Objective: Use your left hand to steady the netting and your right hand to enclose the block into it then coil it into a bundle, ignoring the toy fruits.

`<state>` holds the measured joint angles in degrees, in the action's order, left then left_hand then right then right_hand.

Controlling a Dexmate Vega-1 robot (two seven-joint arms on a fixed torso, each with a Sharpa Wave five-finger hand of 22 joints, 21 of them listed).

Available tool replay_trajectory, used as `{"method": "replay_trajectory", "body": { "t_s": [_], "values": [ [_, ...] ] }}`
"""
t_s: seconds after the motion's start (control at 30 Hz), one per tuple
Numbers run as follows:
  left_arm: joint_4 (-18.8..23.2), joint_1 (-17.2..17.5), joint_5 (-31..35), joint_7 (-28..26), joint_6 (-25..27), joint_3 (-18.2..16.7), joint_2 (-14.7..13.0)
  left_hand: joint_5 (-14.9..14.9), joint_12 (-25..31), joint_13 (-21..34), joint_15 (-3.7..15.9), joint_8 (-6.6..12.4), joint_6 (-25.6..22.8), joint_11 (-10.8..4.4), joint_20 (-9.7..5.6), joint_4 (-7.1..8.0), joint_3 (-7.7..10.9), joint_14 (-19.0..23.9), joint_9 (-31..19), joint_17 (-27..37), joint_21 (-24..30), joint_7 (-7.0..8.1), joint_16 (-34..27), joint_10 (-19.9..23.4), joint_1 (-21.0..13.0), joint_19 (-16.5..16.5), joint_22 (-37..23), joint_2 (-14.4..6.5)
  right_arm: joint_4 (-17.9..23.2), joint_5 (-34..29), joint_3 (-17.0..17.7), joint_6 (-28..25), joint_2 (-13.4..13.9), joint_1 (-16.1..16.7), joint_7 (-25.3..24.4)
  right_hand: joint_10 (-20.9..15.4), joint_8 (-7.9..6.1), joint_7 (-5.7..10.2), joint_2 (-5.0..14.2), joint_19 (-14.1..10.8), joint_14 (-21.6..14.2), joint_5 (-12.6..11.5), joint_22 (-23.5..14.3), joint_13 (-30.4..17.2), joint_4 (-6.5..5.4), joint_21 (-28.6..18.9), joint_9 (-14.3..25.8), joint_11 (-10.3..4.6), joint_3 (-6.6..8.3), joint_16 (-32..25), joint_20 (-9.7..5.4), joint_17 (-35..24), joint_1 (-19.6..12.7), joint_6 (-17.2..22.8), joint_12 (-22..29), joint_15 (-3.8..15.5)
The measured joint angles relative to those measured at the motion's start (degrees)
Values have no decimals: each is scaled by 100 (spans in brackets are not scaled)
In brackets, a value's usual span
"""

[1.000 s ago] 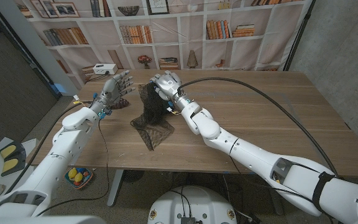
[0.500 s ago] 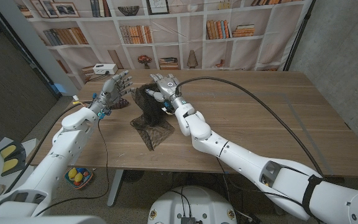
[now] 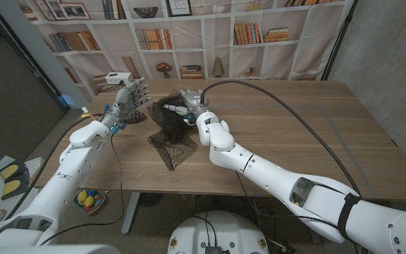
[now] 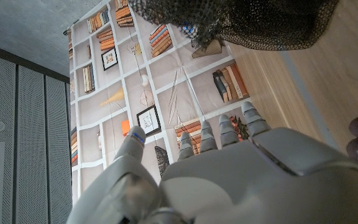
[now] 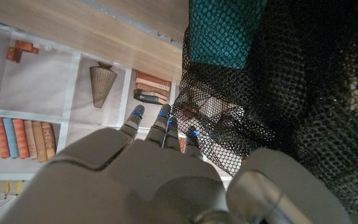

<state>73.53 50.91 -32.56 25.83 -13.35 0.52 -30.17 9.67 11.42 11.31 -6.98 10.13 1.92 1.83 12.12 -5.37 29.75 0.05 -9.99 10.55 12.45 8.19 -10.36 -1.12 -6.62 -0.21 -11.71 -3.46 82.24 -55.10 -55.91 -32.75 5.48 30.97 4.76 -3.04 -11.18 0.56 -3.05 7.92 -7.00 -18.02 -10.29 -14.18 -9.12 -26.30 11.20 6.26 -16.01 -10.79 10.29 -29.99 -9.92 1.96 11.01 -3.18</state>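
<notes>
teal block (image 5: 219, 31) inside netting (image 5: 303, 93), right wrist view

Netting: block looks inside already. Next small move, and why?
Probably bring the left robot hand over to press on the netting. It hovers open beside the mesh, touching nothing. The right robot hand rests open at the bunched top, and the teal block shows through the mesh, so coiling needs the loose tail on the table steadied.

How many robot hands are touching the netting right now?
1. The right hand rests open against the top of the netting at the table's far side. The left hand hovers beside it, fingers spread, apart from the mesh.
</notes>
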Motion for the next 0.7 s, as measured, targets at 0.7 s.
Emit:
{"method": "replay_trajectory", "body": {
  "t_s": [0.7],
  "values": [
    [232, 129, 3, -120, 9, -30, -54, 30, -22, 0, -2, 0, 77, 11, -23, 23, -23, -73, 0, -7, -4, 1, 21, -49, 11, -48, -16, 12, 106, 2574, 844, 1631, 246, 346, -860, 1286, 36, 289, 135, 195, 1257, -466, 16, 115, 197, 682, -29, -101, -194, -46, 70, 395, 174, -1170, -8, -90]
  ]
}}
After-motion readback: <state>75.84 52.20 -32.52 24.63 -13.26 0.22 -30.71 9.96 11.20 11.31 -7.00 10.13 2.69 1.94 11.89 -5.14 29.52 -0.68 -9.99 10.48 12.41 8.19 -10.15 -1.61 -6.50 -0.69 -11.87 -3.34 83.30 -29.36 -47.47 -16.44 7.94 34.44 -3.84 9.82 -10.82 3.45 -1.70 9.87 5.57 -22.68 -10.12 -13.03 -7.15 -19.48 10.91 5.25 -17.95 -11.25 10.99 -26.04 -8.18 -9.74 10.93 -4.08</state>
